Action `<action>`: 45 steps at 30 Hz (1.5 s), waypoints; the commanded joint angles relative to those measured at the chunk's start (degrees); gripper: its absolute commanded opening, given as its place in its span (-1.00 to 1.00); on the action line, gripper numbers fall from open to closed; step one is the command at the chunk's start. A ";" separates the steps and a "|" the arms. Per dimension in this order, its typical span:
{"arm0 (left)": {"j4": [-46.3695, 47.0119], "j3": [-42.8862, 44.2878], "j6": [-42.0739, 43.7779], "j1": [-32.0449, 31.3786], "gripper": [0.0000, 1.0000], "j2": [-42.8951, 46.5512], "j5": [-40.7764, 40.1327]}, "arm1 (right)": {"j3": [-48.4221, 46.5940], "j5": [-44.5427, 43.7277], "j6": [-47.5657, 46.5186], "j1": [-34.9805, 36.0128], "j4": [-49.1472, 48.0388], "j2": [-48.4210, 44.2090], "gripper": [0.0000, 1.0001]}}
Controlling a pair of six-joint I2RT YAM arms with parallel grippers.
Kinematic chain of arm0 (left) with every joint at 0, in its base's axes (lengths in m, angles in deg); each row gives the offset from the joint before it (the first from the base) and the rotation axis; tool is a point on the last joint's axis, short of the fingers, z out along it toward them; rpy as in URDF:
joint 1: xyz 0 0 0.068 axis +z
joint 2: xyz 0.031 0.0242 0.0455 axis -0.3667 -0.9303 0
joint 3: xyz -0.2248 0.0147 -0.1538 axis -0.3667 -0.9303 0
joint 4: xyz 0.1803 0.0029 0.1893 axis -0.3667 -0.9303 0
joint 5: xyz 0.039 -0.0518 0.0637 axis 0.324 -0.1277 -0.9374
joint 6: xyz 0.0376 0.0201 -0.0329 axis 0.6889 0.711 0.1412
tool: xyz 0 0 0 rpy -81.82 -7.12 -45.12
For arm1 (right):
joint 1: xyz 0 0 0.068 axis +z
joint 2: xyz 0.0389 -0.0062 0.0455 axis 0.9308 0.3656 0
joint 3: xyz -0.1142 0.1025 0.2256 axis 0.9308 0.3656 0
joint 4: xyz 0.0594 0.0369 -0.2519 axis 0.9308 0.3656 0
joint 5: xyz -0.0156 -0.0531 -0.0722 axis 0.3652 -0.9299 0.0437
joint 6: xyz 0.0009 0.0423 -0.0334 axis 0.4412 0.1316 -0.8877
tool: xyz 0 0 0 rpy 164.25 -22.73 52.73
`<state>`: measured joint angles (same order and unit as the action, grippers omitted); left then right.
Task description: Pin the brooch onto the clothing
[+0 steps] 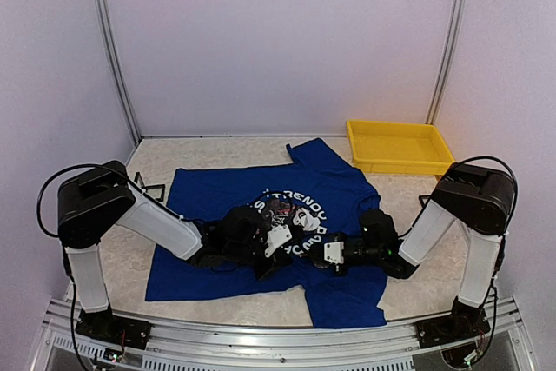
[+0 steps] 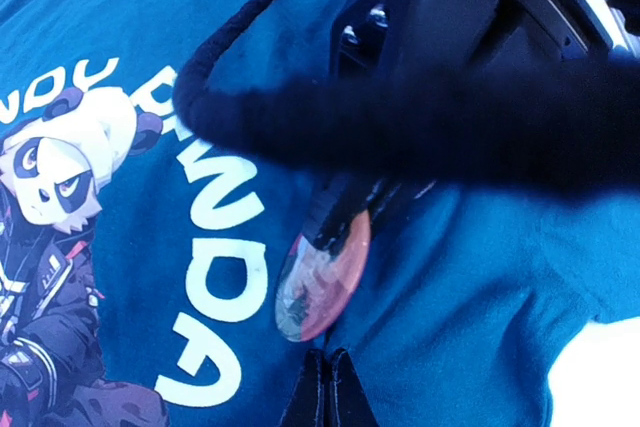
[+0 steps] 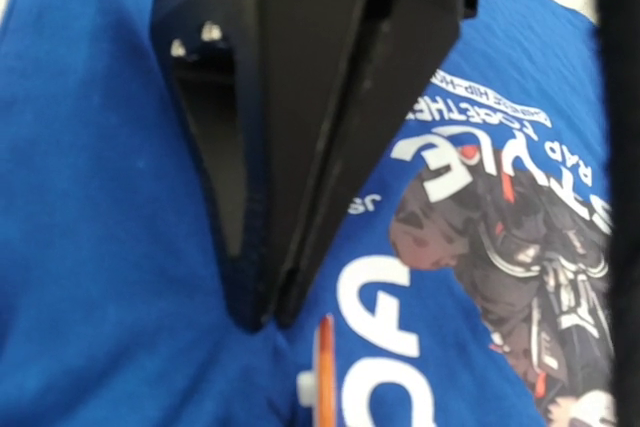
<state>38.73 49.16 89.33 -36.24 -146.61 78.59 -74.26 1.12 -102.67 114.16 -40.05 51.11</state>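
The royal-blue T-shirt lies flat on the table, its panda print facing up. The brooch, a round pinkish button, stands tilted on the shirt beside the white "PANDA" letters. It shows edge-on as an orange sliver in the right wrist view. My left gripper is shut, its tips pinching a pucker of shirt cloth just below the brooch. My right gripper is shut on the edge of the brooch. Its black body hangs over the brooch's top edge. The two grippers meet at mid-chest.
A yellow tray stands at the back right, just off the shirt's sleeve. A small black frame sits by the back corner of the shirt's hem. Two metal posts rise at the back corners. White walls close in the sides.
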 commanded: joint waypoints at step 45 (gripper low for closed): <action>6.77 -3.66 -1.86 -0.42 -1.00 3.84 0.35 | 0.70 -6.40 2.71 0.85 -2.40 -0.76 -1.00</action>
<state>43.73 46.21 87.41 -36.29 -144.32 77.73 -73.36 -3.21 -96.44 114.18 -45.80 51.08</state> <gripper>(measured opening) 0.005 0.006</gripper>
